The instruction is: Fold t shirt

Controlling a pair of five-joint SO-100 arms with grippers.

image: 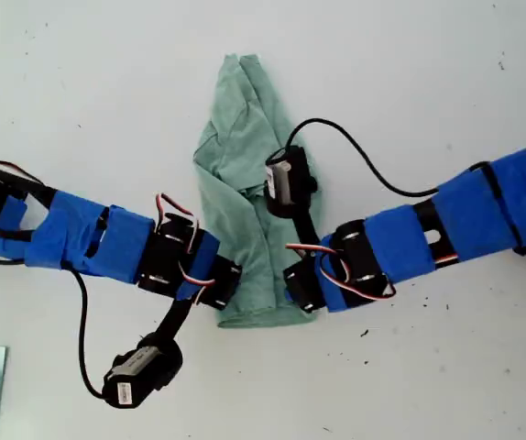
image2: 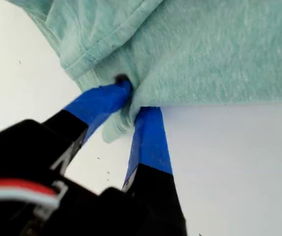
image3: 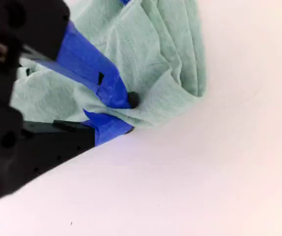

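Table: a white table top [image: 428,82], flecked with a few dark specks, fills the exterior view.
Cloth: a pale green t shirt [image: 240,165] lies folded into a long, narrow strip at the middle of the table. It tapers toward the top of the exterior view and ends in a straight hem toward the bottom.
Arms: two arms wrapped in blue tape reach in, one arm from the exterior view's left [image: 89,238] and one arm from the exterior view's right [image: 446,220]. They meet at the hem end of the t shirt, one at each side of it.
First grip: my first gripper [image2: 131,98] is clamped on a small pucker of the t shirt [image2: 219,49] at its edge. The blue-taped fingers [image2: 148,137] are drawn close, with cloth squeezed between their tips. Bare table shows beneath the straight edge of the cloth.
Second grip: my second gripper [image3: 127,114] is closed on a folded corner of the t shirt [image3: 151,44], where several layers are stacked. Its taped fingers [image3: 89,64] pinch the lowest fold just above the table.
Which arm is which: the wrist views do not settle this. Each shows only a pinched bit of green cloth, and either could belong to either arm in the exterior view.
Wiring: a black cable [image: 364,165] loops across the table from the arm on the exterior view's right to a small black box [image: 286,179] hanging over the t shirt.
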